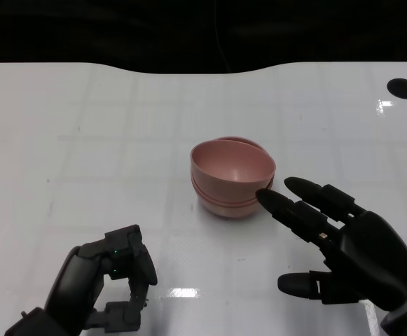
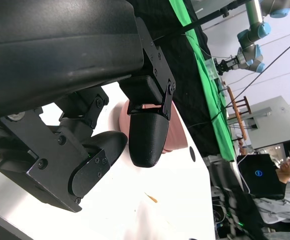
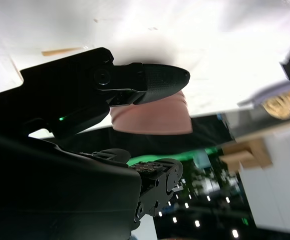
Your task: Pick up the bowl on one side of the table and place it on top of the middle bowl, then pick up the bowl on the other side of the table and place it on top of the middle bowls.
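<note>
Beside stacked bowls (image 1: 232,176), right robot hand (image 1: 343,245).

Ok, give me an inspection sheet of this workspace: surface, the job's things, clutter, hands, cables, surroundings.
Surface: white table, glossy, with glare spots.
Job's things: pink bowls nested in one stack at the middle, the top one tilted.
Clutter: a small tan scrap on the table.
Hands: right hand open, fingers spread, fingertips beside the stack; left hand curled in, holding nothing, apart from the bowls.
Cables: dark cables behind the table in the left wrist view.
Surroundings: green cloth, a robot arm, a seated person with a laptop.
</note>
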You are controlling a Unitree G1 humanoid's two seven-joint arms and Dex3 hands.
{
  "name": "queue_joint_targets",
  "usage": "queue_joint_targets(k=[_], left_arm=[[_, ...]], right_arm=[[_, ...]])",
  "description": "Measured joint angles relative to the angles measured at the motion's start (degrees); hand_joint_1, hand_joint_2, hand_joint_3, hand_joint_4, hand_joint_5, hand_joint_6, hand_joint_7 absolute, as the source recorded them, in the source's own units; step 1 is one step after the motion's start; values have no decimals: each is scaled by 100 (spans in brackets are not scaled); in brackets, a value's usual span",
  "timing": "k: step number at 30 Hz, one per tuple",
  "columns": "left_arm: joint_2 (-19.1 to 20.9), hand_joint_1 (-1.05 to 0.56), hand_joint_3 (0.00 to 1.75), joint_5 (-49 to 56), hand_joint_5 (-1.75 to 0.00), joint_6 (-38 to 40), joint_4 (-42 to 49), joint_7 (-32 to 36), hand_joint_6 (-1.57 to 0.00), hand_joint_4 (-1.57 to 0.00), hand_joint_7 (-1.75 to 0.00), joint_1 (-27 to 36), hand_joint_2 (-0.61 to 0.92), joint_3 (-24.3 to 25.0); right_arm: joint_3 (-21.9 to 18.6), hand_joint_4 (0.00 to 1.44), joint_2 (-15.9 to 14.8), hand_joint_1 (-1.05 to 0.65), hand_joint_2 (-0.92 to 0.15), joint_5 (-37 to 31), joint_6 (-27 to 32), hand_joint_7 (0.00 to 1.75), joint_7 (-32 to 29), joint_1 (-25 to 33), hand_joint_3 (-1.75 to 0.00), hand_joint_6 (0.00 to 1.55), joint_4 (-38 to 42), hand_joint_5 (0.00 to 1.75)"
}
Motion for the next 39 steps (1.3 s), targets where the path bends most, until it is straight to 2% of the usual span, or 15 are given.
queue_joint_targets(k=[2, 4, 7, 13, 17, 25, 29, 30, 32, 34, 36, 37, 39], left_arm=[[-3, -6, 141, -9, -175, -36, 43, -9, -79, -90, -160, -13, 39, -1], [-3, -7, 140, -11, -175, -49, 78, -8, -80, -90, -160, -15, 39, 2], [-5, -8, 140, -10, -175, -48, 80, -8, -80, -90, -160, -24, 39, 0], [1, -8, 140, -12, -175, -54, 82, -9, -79, -90, -161, -36, 39, 6], [9, -7, 140, -98, -175, -86, 134, -85, -79, -90, -162, -49, 40, 12], [58, -4, 143, -189, -175, -152, 221, -150, -80, -91, -162, -64, 41, 25], [75, -2, 147, -225, -175, -173, 274, -244, -80, -91, -162, -69, 39, 25], [78, -2, 148, -239, -175, -181, 295, -270, -79, -91, -162, -70, 39, 27], [83, -1, 150, -271, -175, -209, 350, -314, -79, -91, -162, -81, 38, 34], [89, -1, 150, -318, -175, -263, 382, -327, -79, -91, -162, -87, 38, 49], [98, 0, 149, -346, -175, -276, 411, -338, -79, -90, -161, -103, 38, 63], [99, 1, 148, -387, -175, -285, 439, -358, -79, -90, -161, -113, 39, 69], [100, 0, 147, -445, -175, -356, 528, -373, -80, -90, -160, -161, 39, 73]], right_arm=[[-128, 23, 0, -63, -92, 96, -241, 6, -127, 154, -34, 24, -76, 23], [-263, 18, 0, -60, -92, 247, -419, 7, -208, 370, -30, 28, -171, 42], [-466, 18, 0, -56, -92, 414, -623, 11, -254, 698, -30, 36, -302, 59], [-838, 36, 57, -38, -92, 759, -1029, 22, -363, 1269, -22, 59, -389, 78], [-919, 48, 224, -26, -92, 959, -1435, 25, -493, 1325, -23, 67, -70, 83], [-1092, 67, 600, -17, -92, 1156, -1957, 32, -638, 1190, -26, 82, 594, 90], [-1093, 75, 755, -4, -88, 1601, -2301, 40, -518, 1091, -27, 93, 920, 102], [-1092, 75, 799, -1, -82, 1738, -2395, 45, -467, 1068, -38, 95, 996, 108], [-1100, 80, 846, 5, -60, 1914, -2555, 56, -379, 1029, -81, 99, 1135, 116], [-1142, 84, 900, 8, -48, 2051, -2636, 65, -290, 1026, -106, 102, 1217, 122], [-1186, 87, 954, 9, -38, 2248, -2659, 80, -150, 1027, -127, 102, 1288, 131], [-1214, 88, 977, 7, -32, 2334, -2660, 95, -71, 1028, -138, 100, 1301, 141], [-1283, 90, 1008, 5, -27, 2422, -2660, 110, 57, 1027, -147, 97, 1303, 152]])
